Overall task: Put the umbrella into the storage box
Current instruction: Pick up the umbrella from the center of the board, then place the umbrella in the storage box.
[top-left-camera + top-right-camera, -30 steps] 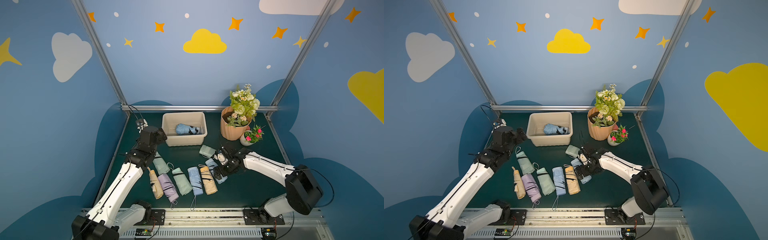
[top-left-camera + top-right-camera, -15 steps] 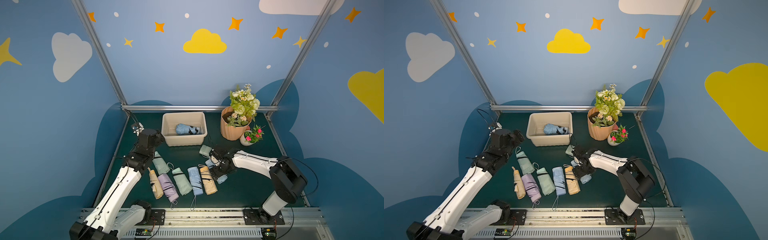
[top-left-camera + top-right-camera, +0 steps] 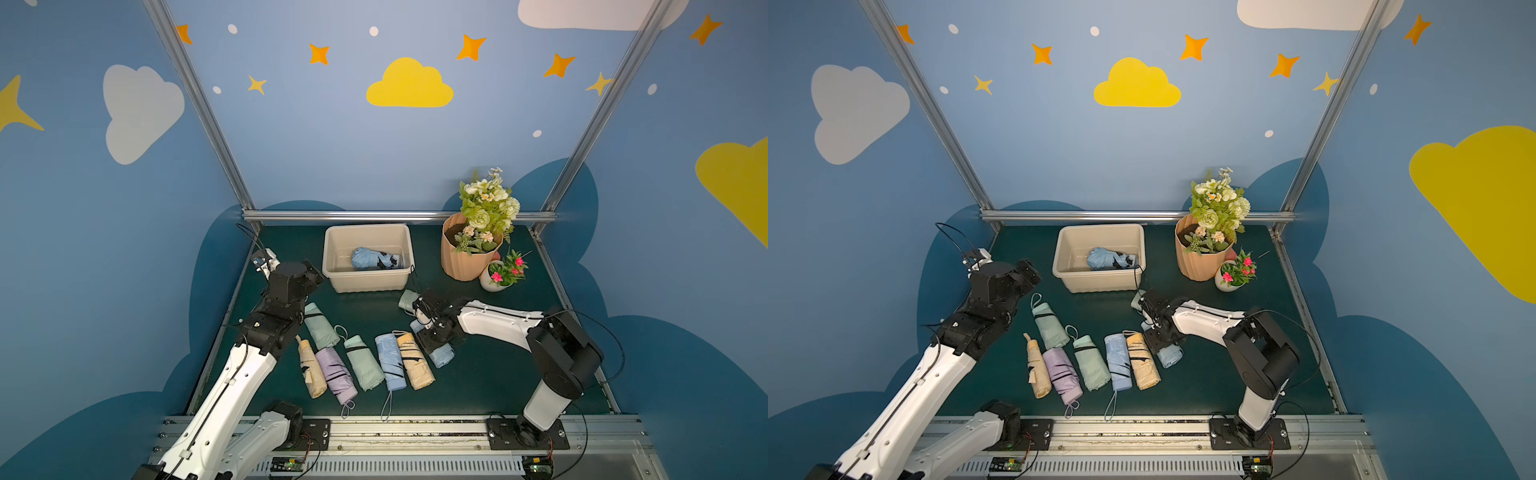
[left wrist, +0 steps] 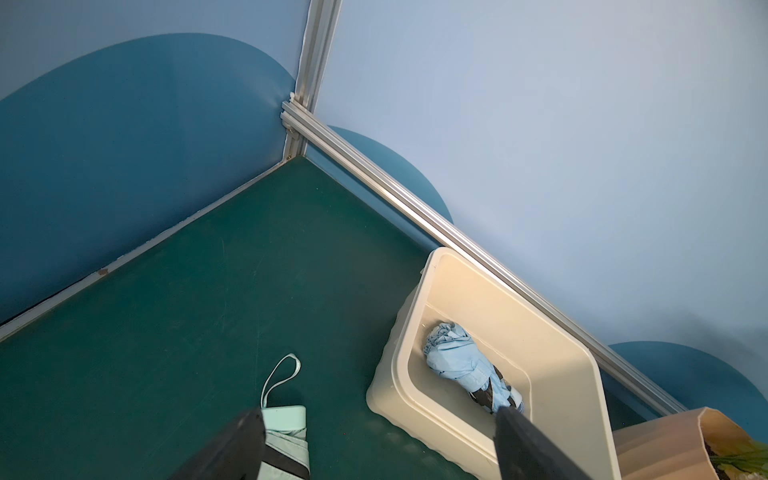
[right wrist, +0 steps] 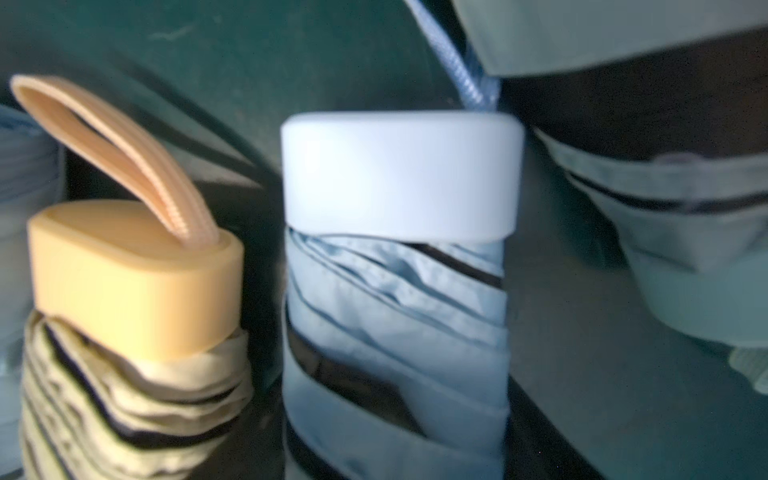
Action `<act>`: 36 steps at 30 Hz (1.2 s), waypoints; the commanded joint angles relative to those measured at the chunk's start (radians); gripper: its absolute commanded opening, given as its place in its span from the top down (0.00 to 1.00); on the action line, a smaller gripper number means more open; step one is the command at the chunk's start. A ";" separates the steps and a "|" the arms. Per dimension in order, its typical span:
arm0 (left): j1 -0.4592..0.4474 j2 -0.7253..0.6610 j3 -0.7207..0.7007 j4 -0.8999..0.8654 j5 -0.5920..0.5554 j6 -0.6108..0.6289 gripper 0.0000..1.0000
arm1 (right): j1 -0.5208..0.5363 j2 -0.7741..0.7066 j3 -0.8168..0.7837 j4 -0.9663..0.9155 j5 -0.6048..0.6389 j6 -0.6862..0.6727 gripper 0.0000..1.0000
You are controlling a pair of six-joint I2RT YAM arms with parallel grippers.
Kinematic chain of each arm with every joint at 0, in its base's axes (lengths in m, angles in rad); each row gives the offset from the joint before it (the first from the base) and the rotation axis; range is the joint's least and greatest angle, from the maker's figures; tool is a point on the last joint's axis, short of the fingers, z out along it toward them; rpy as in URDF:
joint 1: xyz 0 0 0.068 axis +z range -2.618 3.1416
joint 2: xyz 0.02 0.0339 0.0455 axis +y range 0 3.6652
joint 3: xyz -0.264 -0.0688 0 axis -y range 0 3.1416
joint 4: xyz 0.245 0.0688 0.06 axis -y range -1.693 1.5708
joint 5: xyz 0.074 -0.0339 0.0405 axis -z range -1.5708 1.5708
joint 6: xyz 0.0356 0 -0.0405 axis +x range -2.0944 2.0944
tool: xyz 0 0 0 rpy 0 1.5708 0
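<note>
The cream storage box (image 3: 365, 284) (image 3: 1100, 284) (image 4: 415, 409) stands at the back of the green mat, with a crumpled light blue umbrella (image 3: 374, 258) (image 4: 461, 361) lying inside it. My right gripper (image 3: 432, 332) (image 3: 1158, 332) (image 5: 397, 415) is down on the mat, shut on another light blue folded umbrella (image 3: 441, 354) (image 3: 1171, 356) (image 5: 395, 291), just behind its white handle cap. My left gripper (image 3: 309, 272) (image 3: 1027, 271) (image 4: 382, 436) hangs open and empty left of the box, above the handle end of a mint umbrella (image 4: 286, 432).
Several folded umbrellas lie in a row at the front: beige (image 3: 309, 368), lilac (image 3: 336, 374), mint (image 3: 363, 361), blue (image 3: 390, 361), yellow (image 3: 415, 359). Another mint one (image 3: 407, 299) lies behind the right wrist. A peach flower pot (image 3: 467, 262) and a small white pot (image 3: 492, 280) stand back right.
My right gripper has come down and closed on the light blue umbrella beside the yellow one. The left arm has drawn back to the left, away from the box.
</note>
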 commanded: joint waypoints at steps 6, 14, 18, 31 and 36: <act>0.003 0.011 -0.007 -0.010 -0.034 -0.015 0.09 | 0.006 -0.197 -0.006 0.028 0.004 -0.038 0.65; 0.004 0.049 -0.007 -0.043 -0.035 -0.117 0.09 | -0.019 -0.361 0.111 0.003 -0.092 -0.025 0.68; 0.009 0.063 -0.004 -0.077 -0.041 -0.183 0.09 | -0.052 -0.432 0.143 0.112 -0.198 0.037 0.68; 0.077 0.088 -0.038 -0.111 0.154 -0.358 0.09 | -0.117 -0.284 0.416 0.315 -0.360 -0.229 0.62; 0.094 0.060 -0.058 -0.117 0.205 -0.370 0.09 | -0.130 -0.085 0.721 0.110 -0.378 -0.495 0.65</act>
